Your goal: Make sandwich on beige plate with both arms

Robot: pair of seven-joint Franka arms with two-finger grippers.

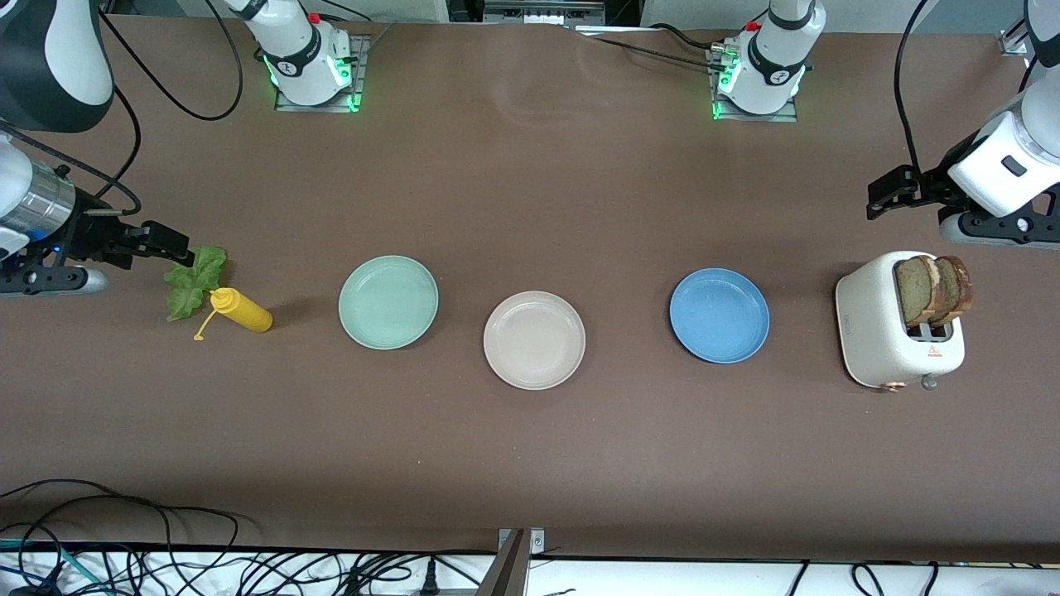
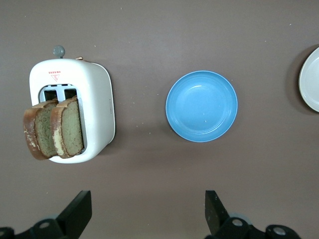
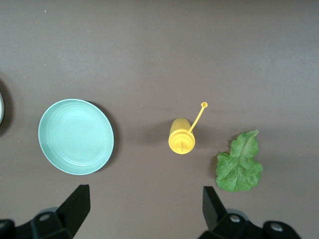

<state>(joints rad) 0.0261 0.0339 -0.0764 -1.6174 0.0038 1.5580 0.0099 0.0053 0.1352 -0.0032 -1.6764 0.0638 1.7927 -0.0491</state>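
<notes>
The beige plate (image 1: 534,339) lies bare at the middle of the table; the left wrist view catches its edge (image 2: 311,79). Two brown-crusted bread slices (image 1: 932,290) stand up out of a white toaster (image 1: 886,339) at the left arm's end, and they also show in the left wrist view (image 2: 52,129). A ruffled green lettuce leaf (image 1: 192,281) lies flat at the right arm's end (image 3: 239,162). My left gripper (image 1: 890,194) hangs open over bare table beside the toaster (image 2: 148,204). My right gripper (image 1: 161,240) hangs open beside the lettuce (image 3: 144,199). Neither holds anything.
A mint-green plate (image 1: 387,301) sits between the beige plate and a yellow squeeze bottle (image 1: 240,310) that lies next to the lettuce. A blue plate (image 1: 719,314) lies between the beige plate and the toaster. Loose cables run along the table's near edge.
</notes>
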